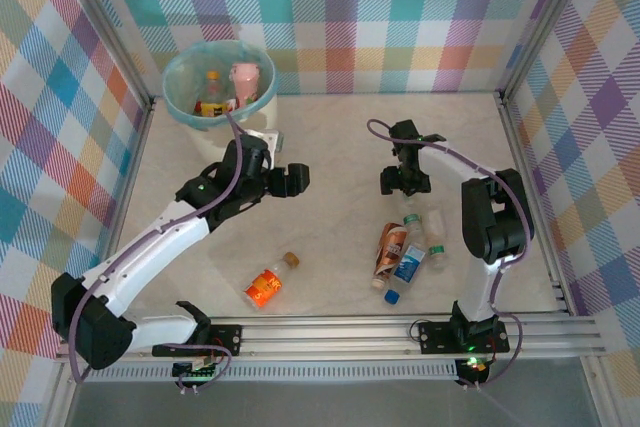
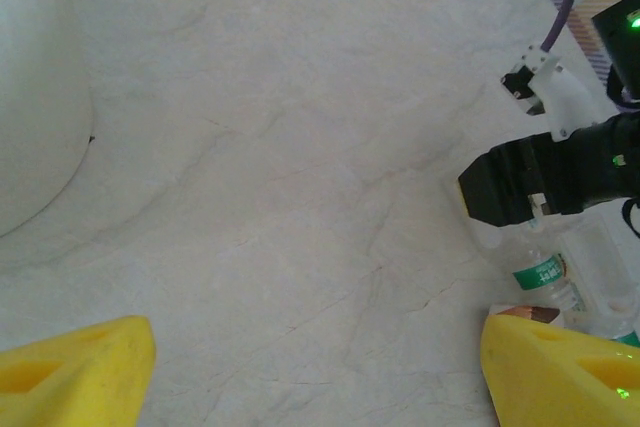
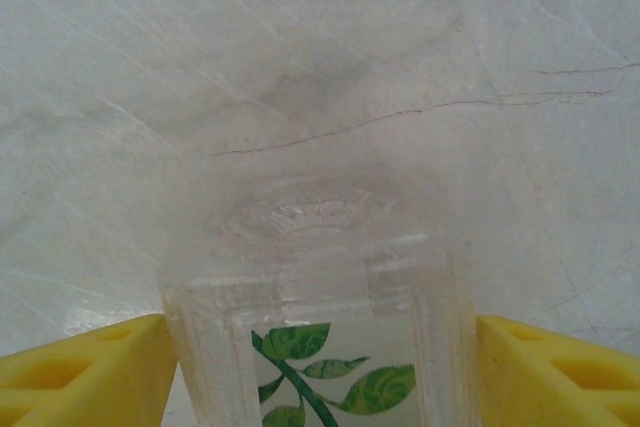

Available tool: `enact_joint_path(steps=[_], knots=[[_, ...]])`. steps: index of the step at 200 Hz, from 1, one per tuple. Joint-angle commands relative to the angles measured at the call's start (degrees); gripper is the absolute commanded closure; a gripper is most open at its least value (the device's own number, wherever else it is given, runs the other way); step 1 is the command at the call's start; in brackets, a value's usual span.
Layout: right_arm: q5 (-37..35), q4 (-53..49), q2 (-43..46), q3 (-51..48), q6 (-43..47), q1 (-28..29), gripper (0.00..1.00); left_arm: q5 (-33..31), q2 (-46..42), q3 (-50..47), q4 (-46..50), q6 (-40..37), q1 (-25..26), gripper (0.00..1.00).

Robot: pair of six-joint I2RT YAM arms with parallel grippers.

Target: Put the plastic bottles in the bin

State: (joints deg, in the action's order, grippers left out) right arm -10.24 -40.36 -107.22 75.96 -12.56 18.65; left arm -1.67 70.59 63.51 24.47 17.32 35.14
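The right fingers (image 3: pixel 90 367) sit against both sides of a clear bottle (image 3: pixel 320 267) with a green leaf label, which lies on the pale surface (image 3: pixel 320 47). Seen from above, the right gripper (image 1: pixel 405 183) hangs at about 2 o'clock of the surface centre. The left fingers (image 2: pixel 80 367) stand wide apart over bare surface with nothing between them, and the left gripper (image 1: pixel 291 179) is at about 10 o'clock. The bin (image 1: pixel 176 97) stands at 11 o'clock (an orange bottle (image 1: pixel 211 95) and a pink bottle (image 1: pixel 245 79) lie inside). A cluster of bottles (image 1: pixel 405 252) lies at 4 o'clock, and a lone orange bottle (image 1: pixel 266 285) at 7 o'clock.
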Motion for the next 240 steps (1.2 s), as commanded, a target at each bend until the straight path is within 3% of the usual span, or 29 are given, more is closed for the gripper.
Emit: enact_joint_path(steps=[1,73,135,158,201,240], knots=[[0.10,0.49,0.38,0.58,1.30,-0.21,0.30,-1.06,0.68,0.94,0.28,-0.99,0.46,0.16],[0.69,2.35,5.34,2.20,2.80,-0.20,0.43,-0.46,1.88,1.18,-1.48,-0.27,0.46,0.16],[4.88,5.89,15.29,1.75,2.21,-0.14,0.48,6.09,4.88,1.53,-7.69,-2.81,0.53,0.16],[12.02,9.42,20.76,0.59,0.65,-0.13,0.48,12.48,6.36,1.53,-14.48,-2.66,0.63,0.15],[36.99,21.98,27.40,-4.13,-9.59,-0.07,0.48,21.13,10.33,2.45,-23.16,-2.62,2.76,0.13],[46.51,33.02,30.69,-8.34,-17.73,0.49,0.49,24.44,10.48,2.00,-26.67,-4.49,5.23,0.13]])
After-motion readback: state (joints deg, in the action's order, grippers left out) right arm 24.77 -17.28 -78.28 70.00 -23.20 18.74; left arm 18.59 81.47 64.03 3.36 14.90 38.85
